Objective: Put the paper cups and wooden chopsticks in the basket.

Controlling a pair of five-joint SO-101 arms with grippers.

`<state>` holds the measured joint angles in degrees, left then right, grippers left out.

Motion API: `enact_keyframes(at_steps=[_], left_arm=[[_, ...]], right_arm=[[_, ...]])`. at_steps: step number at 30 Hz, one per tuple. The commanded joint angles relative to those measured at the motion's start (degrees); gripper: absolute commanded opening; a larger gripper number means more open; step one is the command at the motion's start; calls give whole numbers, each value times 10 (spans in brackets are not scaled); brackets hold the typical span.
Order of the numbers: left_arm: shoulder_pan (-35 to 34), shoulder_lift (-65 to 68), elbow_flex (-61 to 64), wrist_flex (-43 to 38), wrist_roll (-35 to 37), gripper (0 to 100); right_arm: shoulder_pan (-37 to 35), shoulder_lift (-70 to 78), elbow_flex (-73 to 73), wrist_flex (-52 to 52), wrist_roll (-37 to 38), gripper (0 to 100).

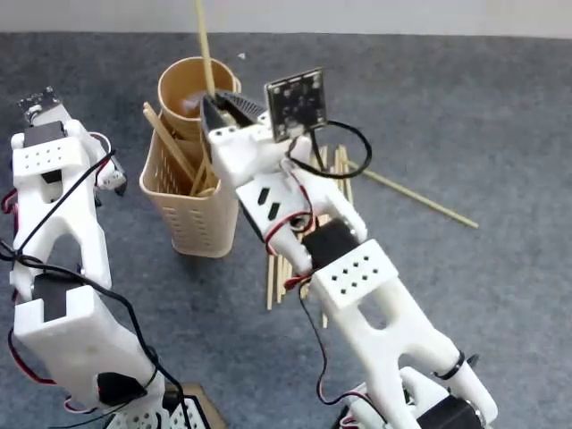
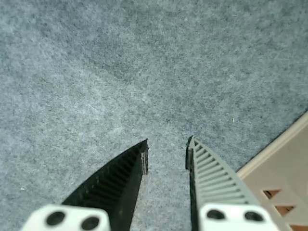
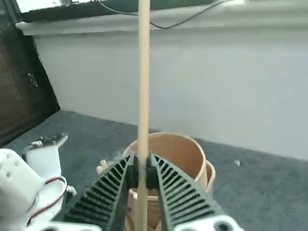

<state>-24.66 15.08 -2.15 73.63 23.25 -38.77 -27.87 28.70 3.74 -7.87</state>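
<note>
A cream slotted basket point(image 1: 192, 210) stands on the grey carpet with a brown paper cup point(image 1: 189, 88) and a few wooden chopsticks point(image 1: 170, 143) leaning in it. My right gripper point(image 1: 214, 103) hangs over the basket's rim, shut on an upright chopstick point(image 1: 205, 45) that points above the cup. In the right wrist view that chopstick point(image 3: 143, 72) rises between the fingers, my right gripper point(image 3: 142, 168) clamped on it, with the paper cup point(image 3: 171, 154) just behind. My left gripper point(image 2: 166, 149) is open over bare carpet, nothing between its fingers.
A bundle of chopsticks point(image 1: 295, 259) lies on the carpet under the right arm, and one long chopstick point(image 1: 420, 198) lies out to the right. The left arm point(image 1: 54, 232) stands left of the basket. The basket's edge point(image 2: 284, 168) lies beside the left gripper.
</note>
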Motion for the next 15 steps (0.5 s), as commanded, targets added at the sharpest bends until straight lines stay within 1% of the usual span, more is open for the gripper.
enact_keyframes(at_steps=[1,11,12,15], left_arm=[[9,-1,-1,-5,-8,162],[10,-1,-1,-5,-8,162],[10,-1,-1,-5,-8,162],[9,-1,-1,-5,-8,162]], right_arm=[[-7,-20,-58,-5,24,4],[-11,-15,-80,-6,22,4],[-11,-14,-80,-6,16,4],[-8,-4,-79,-6,-33,4]])
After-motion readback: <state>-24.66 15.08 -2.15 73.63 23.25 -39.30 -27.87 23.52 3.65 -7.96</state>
